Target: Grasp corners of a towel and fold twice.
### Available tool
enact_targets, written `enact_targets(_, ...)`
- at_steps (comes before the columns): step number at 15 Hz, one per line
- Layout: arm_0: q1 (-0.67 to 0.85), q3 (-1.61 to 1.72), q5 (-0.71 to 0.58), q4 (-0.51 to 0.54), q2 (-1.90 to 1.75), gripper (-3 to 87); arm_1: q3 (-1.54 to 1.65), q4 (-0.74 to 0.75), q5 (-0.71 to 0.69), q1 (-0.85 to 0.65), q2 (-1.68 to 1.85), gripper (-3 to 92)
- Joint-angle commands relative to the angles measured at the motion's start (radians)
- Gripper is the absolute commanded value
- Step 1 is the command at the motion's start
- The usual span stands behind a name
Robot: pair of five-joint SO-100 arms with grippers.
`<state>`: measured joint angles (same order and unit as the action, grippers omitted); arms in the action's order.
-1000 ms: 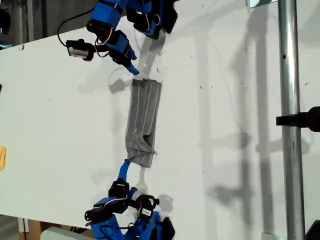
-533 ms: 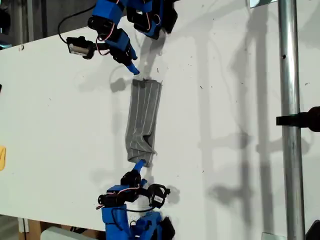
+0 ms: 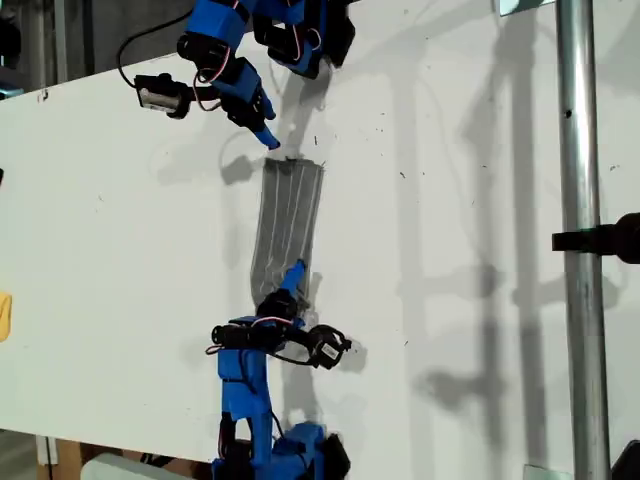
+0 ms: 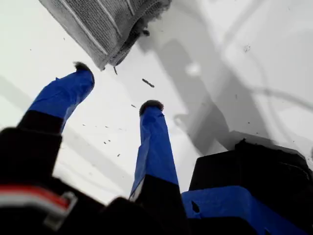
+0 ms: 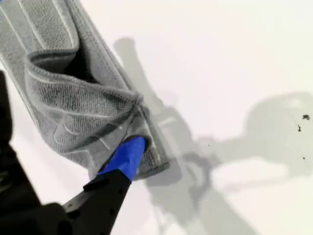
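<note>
Since a second ago, my second gripper (image 3: 292, 275) has advanced from beyond the towel's near end onto the cloth, while my first gripper (image 3: 268, 137) has barely shifted.

Largest first: the white table (image 3: 120, 230) carries the towel (image 3: 288, 225) as a long narrow strip running between the two arms, so one fold looks done and the second is left. Its end by my second gripper is rumpled, layers bunched and lifted. The far corner (image 4: 105, 62) lies flat just ahead of my first gripper, whose jaws are spread wide and empty, apart from the cloth. My second gripper shows one blue fingertip (image 5: 129, 152) pressed on the rumpled layers; I cannot tell whether it is gripping them.
</note>
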<state>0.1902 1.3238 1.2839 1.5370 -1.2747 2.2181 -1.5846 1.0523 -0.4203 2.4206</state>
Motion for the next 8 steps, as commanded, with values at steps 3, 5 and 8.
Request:
enact_targets(3,0.058,0.060,-0.009,-0.040,-0.049,30.1,0.000,0.014,0.008,0.017,0.031,23.5)
enact_targets(5,0.091,0.126,-0.017,-0.055,-0.052,30.5,0.002,0.015,0.008,0.020,0.035,23.4)
enact_targets(8,0.127,0.169,-0.055,-0.107,-0.046,26.7,0.005,0.018,0.008,0.028,0.052,23.0)
